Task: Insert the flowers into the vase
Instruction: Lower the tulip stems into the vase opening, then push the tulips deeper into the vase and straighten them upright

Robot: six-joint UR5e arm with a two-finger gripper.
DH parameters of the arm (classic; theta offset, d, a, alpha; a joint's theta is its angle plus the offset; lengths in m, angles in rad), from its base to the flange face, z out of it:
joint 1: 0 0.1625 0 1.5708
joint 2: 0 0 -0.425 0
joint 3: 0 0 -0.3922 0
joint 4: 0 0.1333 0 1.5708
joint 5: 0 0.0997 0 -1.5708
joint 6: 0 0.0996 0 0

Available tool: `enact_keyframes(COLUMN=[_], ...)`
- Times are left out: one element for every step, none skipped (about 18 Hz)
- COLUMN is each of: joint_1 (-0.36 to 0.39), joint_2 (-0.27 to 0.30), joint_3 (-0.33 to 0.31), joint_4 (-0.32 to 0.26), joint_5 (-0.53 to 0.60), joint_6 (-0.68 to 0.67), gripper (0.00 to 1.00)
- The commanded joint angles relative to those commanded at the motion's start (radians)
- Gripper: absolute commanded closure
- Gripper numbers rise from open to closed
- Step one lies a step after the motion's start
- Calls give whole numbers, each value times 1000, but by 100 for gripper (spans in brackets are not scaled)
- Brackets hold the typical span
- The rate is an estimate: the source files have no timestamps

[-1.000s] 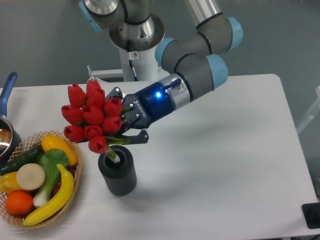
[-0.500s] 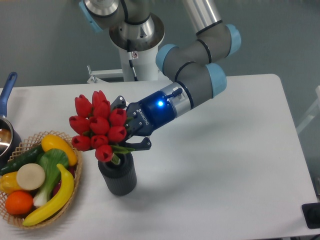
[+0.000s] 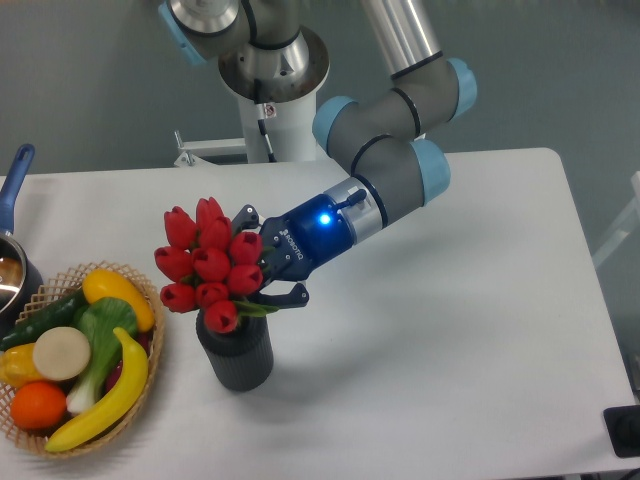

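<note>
The flowers (image 3: 208,262), a tight bunch of glossy red tulip buds with green leaves, lean left above the vase (image 3: 236,353). Their stems run down into the vase's round mouth; how deep is hidden by the buds. The vase is a short dark grey ribbed cylinder standing upright on the white table. My gripper (image 3: 268,268) comes in from the right, its black fingers (image 3: 284,296) closed around the stems just behind the buds, right above the vase's rim.
A wicker basket (image 3: 148,345) of plastic fruit and vegetables stands immediately left of the vase. A pot with a blue handle (image 3: 12,185) sits at the left edge. The arm's white base (image 3: 270,120) rises at the table's far side.
The gripper has carried the bunch to the right and downward. The buds now sit closer over the vase's mouth and lean less far left.
</note>
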Motion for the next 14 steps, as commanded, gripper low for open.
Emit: enact_keyframes(joint_1=[0,0,0,0,0,0,0,0,-2,-2,-2,-2,-2,-3], joint_2=[-5,-6,-8,-9,-9,-9,-9,-9,-12,-15,-15,-15,-15,-17], joint_3=[0,-2,0,0,0,-2,-2,-3,-3,-5,-5,-11,-17,-17], joint_4=[2,2,2,2,2,0,0,0,0,0,0,2,2,2], joint_5=[6,20,34,47,54,55,58,58,58,60,66,80,92,92], joint_6=[0,0,0,2,0,2,2,2,2,5,5,3,5,6], gripper=[62,62,62,62,62,62,62,62,62,62,62,62,62,62])
